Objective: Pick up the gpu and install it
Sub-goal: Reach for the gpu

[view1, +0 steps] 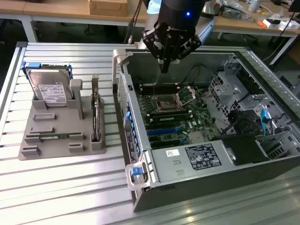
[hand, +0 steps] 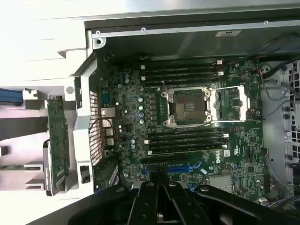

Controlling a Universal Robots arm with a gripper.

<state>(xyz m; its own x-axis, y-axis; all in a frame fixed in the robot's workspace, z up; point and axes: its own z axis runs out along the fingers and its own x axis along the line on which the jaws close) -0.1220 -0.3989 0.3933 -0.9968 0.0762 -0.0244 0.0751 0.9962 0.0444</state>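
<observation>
My hand [view1: 164, 67] hangs pressed together & empty over the open pc case [view1: 211, 183], w/ the gpu [view1: 95, 115] stood on edge in 1 slot of the grey holder [view1: 56, 140] on the tabletop [view1: 70, 187], prob. so its top edge is easy to pinch.

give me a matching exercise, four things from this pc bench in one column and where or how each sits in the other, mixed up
Things
1. thin green gpu card
2. silver boxy hard drive with white label
3. narrow green memory stick
4. black robot gripper

Place or state
a. shut, above the open dark computer case
b. in a low groove near the front of the grey plastic holder
c. standing on edge in the holder's narrow slot
d. propped upright at the holder's back, label showing

Pairs: 1-c, 2-d, 3-b, 4-a
</observation>
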